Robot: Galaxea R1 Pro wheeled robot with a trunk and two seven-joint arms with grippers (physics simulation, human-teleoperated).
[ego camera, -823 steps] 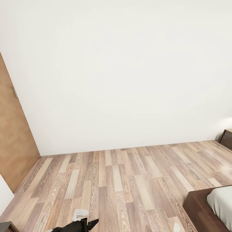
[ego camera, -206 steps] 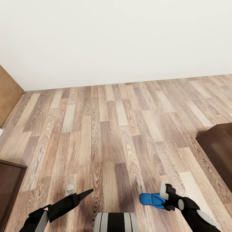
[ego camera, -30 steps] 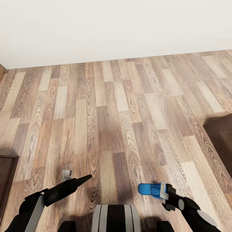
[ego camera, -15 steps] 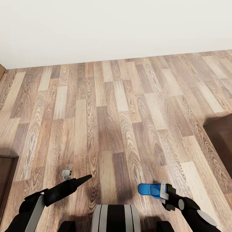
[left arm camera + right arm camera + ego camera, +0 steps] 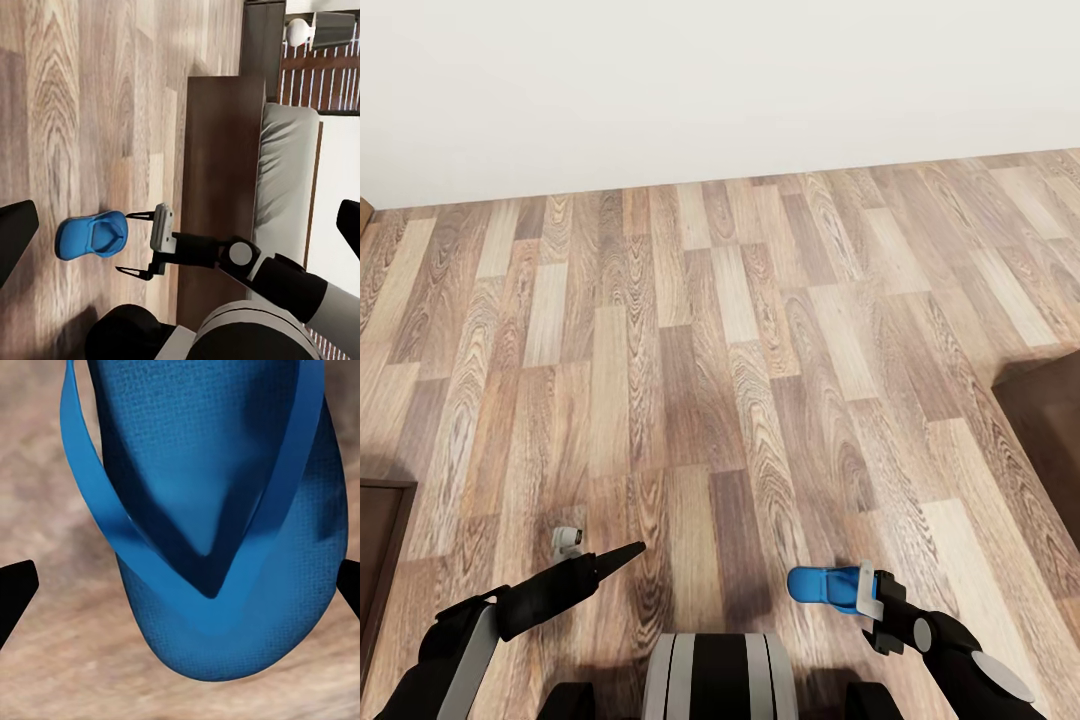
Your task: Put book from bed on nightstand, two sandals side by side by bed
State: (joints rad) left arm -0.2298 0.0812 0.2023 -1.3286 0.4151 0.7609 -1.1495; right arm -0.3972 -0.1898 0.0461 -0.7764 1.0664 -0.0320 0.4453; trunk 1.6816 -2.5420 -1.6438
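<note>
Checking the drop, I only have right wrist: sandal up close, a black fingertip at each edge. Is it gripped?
Observer: No. In the left wrist view the right gripper is open, and the sandal sits just past its fingertips, apart from them. It looks to lie on the floor.
Operator: Bed nearby?
Observer: Yes. The bed runs alongside the right arm, with a strip of floor between the sandal and its dark frame.
Operator: Left arm carrying anything?
Observer: No. The left gripper hangs over the floor, holding nothing. Its fingers are wide apart in its own wrist view.
</note>
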